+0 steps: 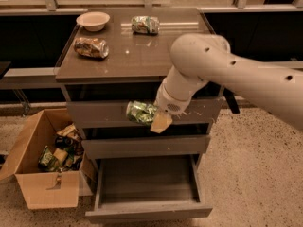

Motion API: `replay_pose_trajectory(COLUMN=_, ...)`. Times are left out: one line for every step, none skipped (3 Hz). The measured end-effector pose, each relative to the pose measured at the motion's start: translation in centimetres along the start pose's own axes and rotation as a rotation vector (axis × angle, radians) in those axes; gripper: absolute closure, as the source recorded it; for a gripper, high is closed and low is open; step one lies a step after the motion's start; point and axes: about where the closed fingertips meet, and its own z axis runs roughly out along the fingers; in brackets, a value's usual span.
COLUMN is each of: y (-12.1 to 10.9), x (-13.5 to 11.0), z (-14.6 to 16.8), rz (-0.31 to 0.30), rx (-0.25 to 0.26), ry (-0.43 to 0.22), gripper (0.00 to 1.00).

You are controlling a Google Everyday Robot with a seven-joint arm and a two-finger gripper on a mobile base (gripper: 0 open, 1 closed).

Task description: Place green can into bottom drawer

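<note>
Three grey-brown drawers sat stacked under the smooth, glossy top of the table [137, 60], and only the bottom drawer [147, 186] stood pulled out, showing a flat grey floor and a plain front panel. The pincer [153, 118], at the end of a thick, rounded white arm [227, 74], hung in front of the top drawer front [97, 113], whose surface carried white scratches near its right end. It was pinching the green can [141, 112], a small dented cylinder with dark and lighter green patches, held on its side in the air above the open drawer, with one flat tan finger [161, 123] showing at the can's right end. The middle drawer front [142, 147] below it was closed. On the table top lay a shallow pale bowl [93, 20], a crumpled green-and-white can [145, 24] and a dented brown-orange can [91, 47], all well apart from the pincer. An open cardboard box [45, 195] of crumpled packets stood on the speckled floor [255, 174] just beside the table's left side.
</note>
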Motion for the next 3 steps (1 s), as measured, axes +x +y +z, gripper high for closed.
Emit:
replay_pose_trajectory(y=0.1, x=2.3, z=5.0, rz=0.047, rx=-0.003, ry=0.015, gripper=1.00)
replay_pose_trajectory(y=0.3, x=4.2, z=10.1, rz=0.077, rx=-0.032, ry=0.008, gripper=1.00)
replay_pose_trajectory(y=0.5, x=5.9, z=16.6, rz=0.114, rx=-0.095, ry=0.002, gripper=1.00)
